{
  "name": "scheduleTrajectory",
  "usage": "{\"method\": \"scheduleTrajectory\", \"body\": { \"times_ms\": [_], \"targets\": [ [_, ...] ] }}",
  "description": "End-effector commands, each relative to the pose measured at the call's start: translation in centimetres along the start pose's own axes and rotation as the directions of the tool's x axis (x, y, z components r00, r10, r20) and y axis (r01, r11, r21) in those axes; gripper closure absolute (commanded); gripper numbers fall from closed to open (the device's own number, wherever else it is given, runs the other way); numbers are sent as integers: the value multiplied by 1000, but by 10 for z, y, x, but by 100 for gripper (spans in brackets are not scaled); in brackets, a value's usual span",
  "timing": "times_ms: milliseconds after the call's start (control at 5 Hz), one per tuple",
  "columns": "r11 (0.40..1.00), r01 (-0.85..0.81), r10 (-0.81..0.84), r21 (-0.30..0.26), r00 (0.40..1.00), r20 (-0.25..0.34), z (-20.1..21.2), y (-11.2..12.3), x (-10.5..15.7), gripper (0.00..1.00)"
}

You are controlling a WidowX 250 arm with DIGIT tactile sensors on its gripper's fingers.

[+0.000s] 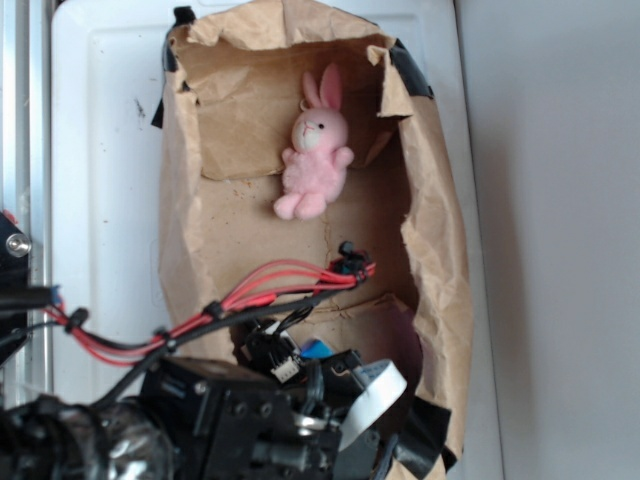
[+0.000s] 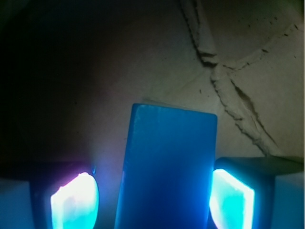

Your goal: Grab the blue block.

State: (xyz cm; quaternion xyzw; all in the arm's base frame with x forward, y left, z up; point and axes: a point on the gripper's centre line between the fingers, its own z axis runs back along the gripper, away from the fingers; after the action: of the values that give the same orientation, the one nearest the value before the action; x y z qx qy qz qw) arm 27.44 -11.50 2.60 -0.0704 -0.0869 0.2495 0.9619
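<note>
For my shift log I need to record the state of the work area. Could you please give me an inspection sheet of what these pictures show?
Surface: creased, torn brown paper lining a white tray, fixed with black tape.
Job's things: flat bright blue rectangular block lies on the paper between the gripper fingers; in the exterior view only a blue corner shows.
Clutter: pink plush bunny at the far end, apart from the block.
Grippers: gripper open, fingers either side of the block; left gap visible, right contact unclear.
Cables: red wires and a pale ribbon cable on the arm.
Surroundings: plain grey floor.
</note>
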Motion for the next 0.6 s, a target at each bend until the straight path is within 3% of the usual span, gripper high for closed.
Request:
{"method": "scheduleTrajectory", "body": {
  "times_ms": [0,200,400],
  "targets": [
    [1000,24,-24,-3,1000,19,-3,2,-5,100],
    [1000,6,-6,9,1000,26,-2,8,-3,100],
    [1000,-14,13,18,999,30,14,21,16,100]
  ]
}}
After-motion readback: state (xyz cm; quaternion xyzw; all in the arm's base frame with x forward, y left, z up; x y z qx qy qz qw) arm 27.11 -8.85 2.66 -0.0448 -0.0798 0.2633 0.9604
